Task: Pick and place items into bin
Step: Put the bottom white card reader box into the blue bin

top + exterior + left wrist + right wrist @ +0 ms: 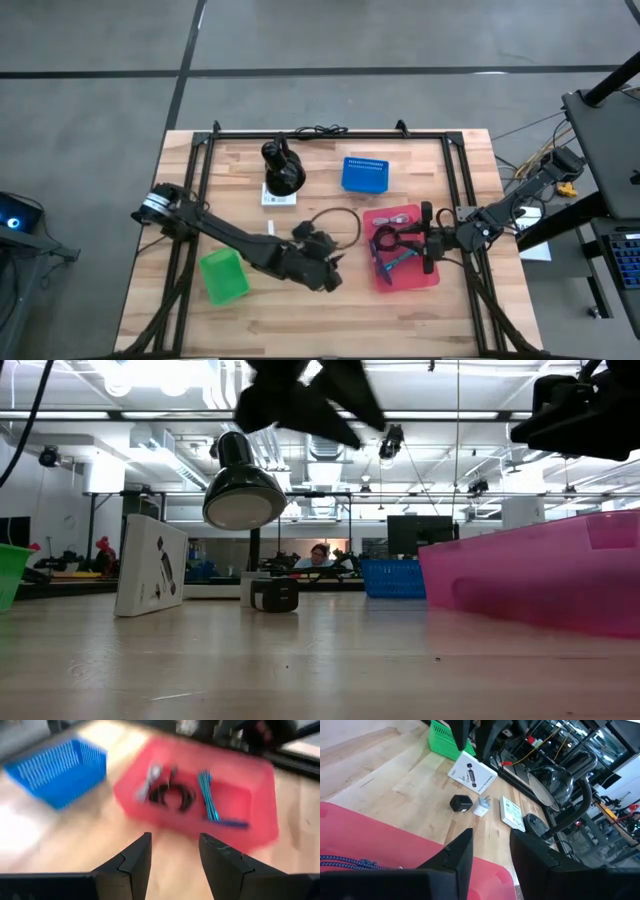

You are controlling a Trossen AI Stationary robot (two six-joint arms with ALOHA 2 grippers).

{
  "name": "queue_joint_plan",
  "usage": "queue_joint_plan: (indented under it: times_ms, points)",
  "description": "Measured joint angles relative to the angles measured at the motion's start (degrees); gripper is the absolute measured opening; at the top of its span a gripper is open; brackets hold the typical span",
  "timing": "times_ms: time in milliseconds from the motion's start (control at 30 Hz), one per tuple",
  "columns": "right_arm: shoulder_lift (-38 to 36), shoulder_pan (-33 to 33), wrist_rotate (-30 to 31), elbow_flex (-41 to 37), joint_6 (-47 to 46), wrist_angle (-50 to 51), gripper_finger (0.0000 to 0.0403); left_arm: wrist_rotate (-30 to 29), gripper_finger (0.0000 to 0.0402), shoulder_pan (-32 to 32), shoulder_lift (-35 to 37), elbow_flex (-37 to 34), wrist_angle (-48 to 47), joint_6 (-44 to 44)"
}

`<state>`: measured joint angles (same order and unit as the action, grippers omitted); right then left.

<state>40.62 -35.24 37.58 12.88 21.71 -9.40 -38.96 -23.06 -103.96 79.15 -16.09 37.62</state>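
The red bin (432,276) holds a black coiled cable (172,795) and a teal braided cable (208,802). The right gripper (428,238) hovers over it, fingers parted, empty. The left gripper (172,857), also parted and empty, hangs beside the bin.

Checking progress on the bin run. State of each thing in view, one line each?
red bin: on table, holds a black cable and a blue braided cable
blue basket: upright, contents not visible
green container: on table, upright
left gripper: open, empty
right gripper: open, empty, over the red bin
small dark block: on table, outside bin
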Motion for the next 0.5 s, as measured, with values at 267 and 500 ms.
queue_joint_plan:
  times_ms: [267, 500]
  points:
    - [0.0, 0.0, 0.0, 0.0, -0.1, 0.2, 0.0109, 13.2, 0.0148, -0.3, 5.2, 0.0, -15.6, 21.6]
    - [0.0, 0.0, 0.0, 0.0, -0.1, 0.2, 0.0111, 13.4, 0.0148, -0.3, 8.0, 0.0, -20.7, 35.1]
